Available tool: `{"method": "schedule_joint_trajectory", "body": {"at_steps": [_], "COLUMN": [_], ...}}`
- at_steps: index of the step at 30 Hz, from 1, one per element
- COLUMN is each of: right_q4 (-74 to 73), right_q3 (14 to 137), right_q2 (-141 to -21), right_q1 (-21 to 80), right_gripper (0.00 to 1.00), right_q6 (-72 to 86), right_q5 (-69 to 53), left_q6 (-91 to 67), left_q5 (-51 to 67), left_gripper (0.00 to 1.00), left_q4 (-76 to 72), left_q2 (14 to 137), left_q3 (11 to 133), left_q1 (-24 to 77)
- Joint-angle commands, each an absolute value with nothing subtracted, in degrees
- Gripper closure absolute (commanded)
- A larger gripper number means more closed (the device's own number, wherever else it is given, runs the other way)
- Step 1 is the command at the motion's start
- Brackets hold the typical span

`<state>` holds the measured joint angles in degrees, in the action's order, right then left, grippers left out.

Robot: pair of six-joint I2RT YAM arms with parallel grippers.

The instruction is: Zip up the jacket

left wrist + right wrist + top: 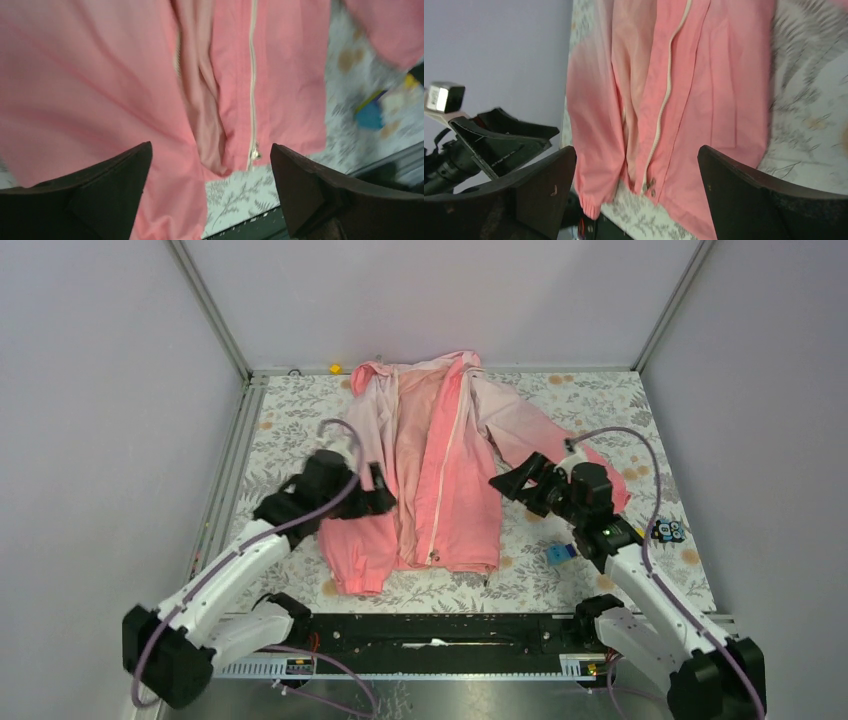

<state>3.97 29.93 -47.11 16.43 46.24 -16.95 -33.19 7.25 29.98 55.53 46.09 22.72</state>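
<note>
The pink jacket point(440, 470) lies flat on the table, collar far, hem near, pale pink at the collar and coral at the hem. Its white zipper point(447, 465) runs down the front, with the metal slider point(433, 556) at the hem. The slider also shows in the left wrist view point(256, 152) and in the right wrist view point(650, 186). My left gripper point(385, 490) hovers over the jacket's left side, open and empty point(210, 192). My right gripper point(502, 483) hovers at the jacket's right edge, open and empty point(636, 192).
A small blue block point(560, 553) lies on the floral table cover point(600, 420) right of the hem. A black-and-blue object point(668, 531) sits at the right edge and a small yellow object point(335, 368) at the back. Grey walls enclose the table.
</note>
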Motion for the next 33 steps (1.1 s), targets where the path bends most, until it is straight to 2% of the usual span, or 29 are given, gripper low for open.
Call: {"method": "schedule_joint_trajectory", "body": {"at_steps": [1,6,11,22,23,24,26,28,30,33], "right_q4": [8.1,12.2,9.9,10.6,10.5,10.4,10.2,10.2,10.6,11.1], "right_q3": [32.5,28.9,28.5,25.3,25.2,25.1,25.2,25.1,25.1,25.3], "right_q2": [-52.3,-52.9,-49.5,-44.4,-44.5,-44.5,-44.9,-45.2,-45.6,-47.3], "right_q1": [24.1,26.7,26.7,26.7,26.7,26.7,26.7,26.7,26.7,26.7], "right_gripper": [0.02,0.02,0.03,0.02,0.02,0.02,0.02,0.02,0.02,0.02], "right_q6": [45.2,47.2,45.6,46.3,46.3,46.3,46.2,46.4,46.4,45.6], "right_q5": [-22.5,-18.7,-14.5,-11.8,-11.8,-11.9,-12.2,-12.5,-12.8,-13.4], "left_q6": [-38.5,-48.0,-49.8,-51.6,-52.3,-53.3,-55.4,-56.4,-58.0,-61.1], "left_q5": [-22.5,-37.6,-38.3,-34.5,-35.4,-36.7,-39.4,-40.8,-42.4,-46.1], "left_gripper": [0.01,0.11,0.27,0.33,0.36,0.44,0.68,0.80,0.98,1.00], "left_q4": [37.3,51.5,52.5,48.1,48.8,50.0,52.1,53.2,55.9,61.9], "left_q2": [63.3,80.7,87.4,93.2,93.5,93.7,93.3,91.8,90.1,83.2], "left_q3": [51.7,59.4,61.5,57.2,57.2,57.4,57.7,57.6,58.3,59.1], "left_q1": [44.1,56.8,60.5,61.7,61.7,61.7,61.6,61.4,60.5,57.6]}}
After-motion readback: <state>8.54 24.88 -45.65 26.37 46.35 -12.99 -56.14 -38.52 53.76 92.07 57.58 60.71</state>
